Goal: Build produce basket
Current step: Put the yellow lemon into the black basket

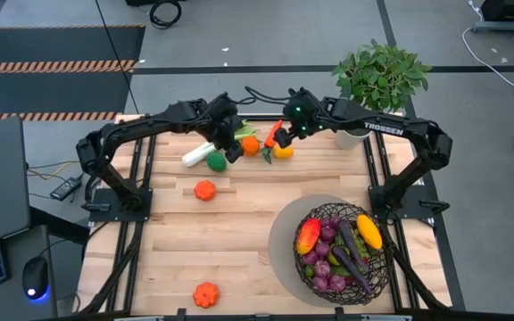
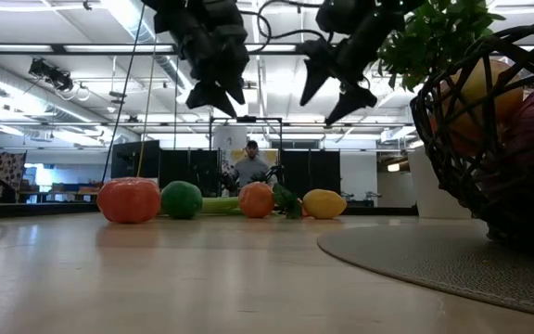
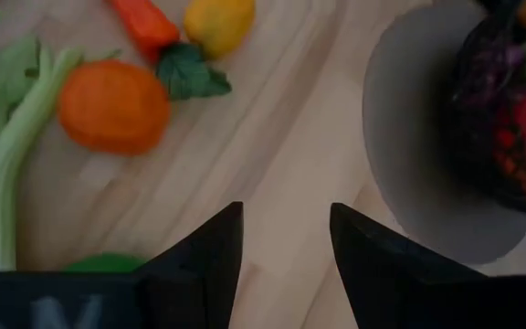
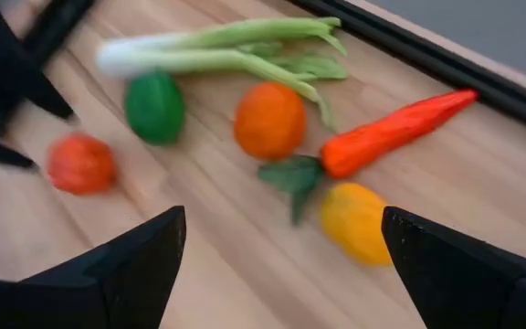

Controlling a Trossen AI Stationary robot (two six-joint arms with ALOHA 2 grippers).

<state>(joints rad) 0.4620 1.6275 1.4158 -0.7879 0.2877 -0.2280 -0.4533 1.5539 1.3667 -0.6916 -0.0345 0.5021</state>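
A robotics lab or workshop: a wooden table [image 1: 239, 223] on a metal frame, hazard-striped floor mats [image 1: 56, 65], ceiling strip lights [image 2: 82, 121], a person [image 2: 251, 165] at equipment behind.

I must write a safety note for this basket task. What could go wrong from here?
1. The left pincer and right pincer, both open and empty, hover close together over one cluster: they might collide.
2. The carrot, orange and yellow fruit lie crowded, so a grasp may knock a neighbour.
3. The basket looks nearly full; added produce could roll out.
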